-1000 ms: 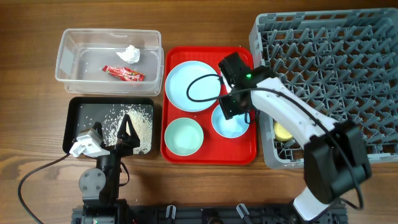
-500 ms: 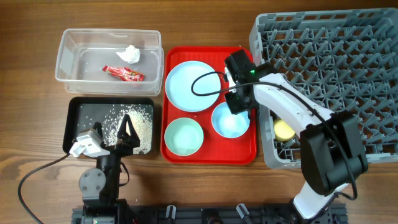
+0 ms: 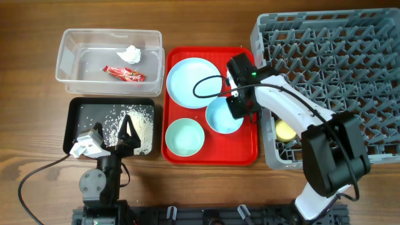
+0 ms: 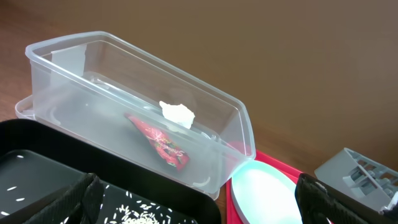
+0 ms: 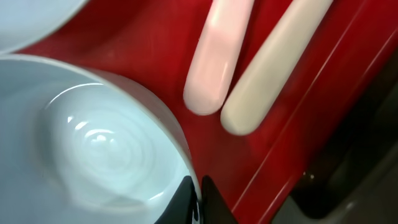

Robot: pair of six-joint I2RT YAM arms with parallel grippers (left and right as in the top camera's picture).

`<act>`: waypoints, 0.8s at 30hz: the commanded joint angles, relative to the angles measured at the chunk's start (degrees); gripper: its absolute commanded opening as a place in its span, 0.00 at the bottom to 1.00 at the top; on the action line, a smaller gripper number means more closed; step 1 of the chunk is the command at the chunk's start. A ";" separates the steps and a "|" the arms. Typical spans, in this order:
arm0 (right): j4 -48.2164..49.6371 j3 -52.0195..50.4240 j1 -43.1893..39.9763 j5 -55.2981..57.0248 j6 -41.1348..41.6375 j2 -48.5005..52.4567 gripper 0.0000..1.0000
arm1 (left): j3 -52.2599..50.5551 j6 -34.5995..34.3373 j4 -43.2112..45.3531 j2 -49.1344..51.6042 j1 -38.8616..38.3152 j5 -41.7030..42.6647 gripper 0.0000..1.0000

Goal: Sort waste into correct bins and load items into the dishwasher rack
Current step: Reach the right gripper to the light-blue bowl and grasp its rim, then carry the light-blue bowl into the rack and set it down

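In the overhead view we see the clear rectangular plastic tub [image 3: 69,44] holding the crumpled white tissue [image 3: 130,54] and the small red snack wrapper [image 3: 124,74]. The shallow black rectangular plastic tray [image 3: 81,112] holds the loose whitish rice-like scraps [image 3: 134,119], so we judge the waste sorted. The small yellow cup [image 3: 285,131] sits in the near-left corner of the large grey pegged plastic rack [image 3: 337,62]. The light blue round plate [image 3: 187,84], the pale green bowl [image 3: 184,137] and the light blue bowl [image 3: 222,117] lie on the flat red serving tray [image 3: 212,155], not yet loaded. The right gripper [image 3: 240,107] is at the light blue bowl's right rim. The left gripper [image 3: 111,136] sits over the black tray's near edge

In the left wrist view its fingers [image 4: 78,199] stand wide apart at the bottom corners and carry nothing. Beyond them we find the same tub, tissue and wrapper, with part of the plate to the right

In the right wrist view the light blue bowl's rim runs straight between the two dark fingertips at the bottom edge, so we take the right gripper as clamped on that rim. Just beside the bowl two pale handles lie on the red tray. We judge them the white plastic fork and spoon [image 5: 273,68], though we cannot tell which is which; both are yet to be loaded
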 commanded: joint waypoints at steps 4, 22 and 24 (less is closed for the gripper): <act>-0.79 0.09 0.07 0.50 0.17 -11.72 0.04 | -0.37 0.28 0.17 -0.37 0.26 0.50 1.00; -6.21 -0.04 -10.93 59.54 29.09 -30.49 0.04 | -0.37 0.28 0.17 -0.37 0.26 0.50 1.00; -5.03 -0.07 -13.70 60.67 27.93 -27.91 0.04 | -0.37 0.28 0.17 -0.37 0.26 0.50 1.00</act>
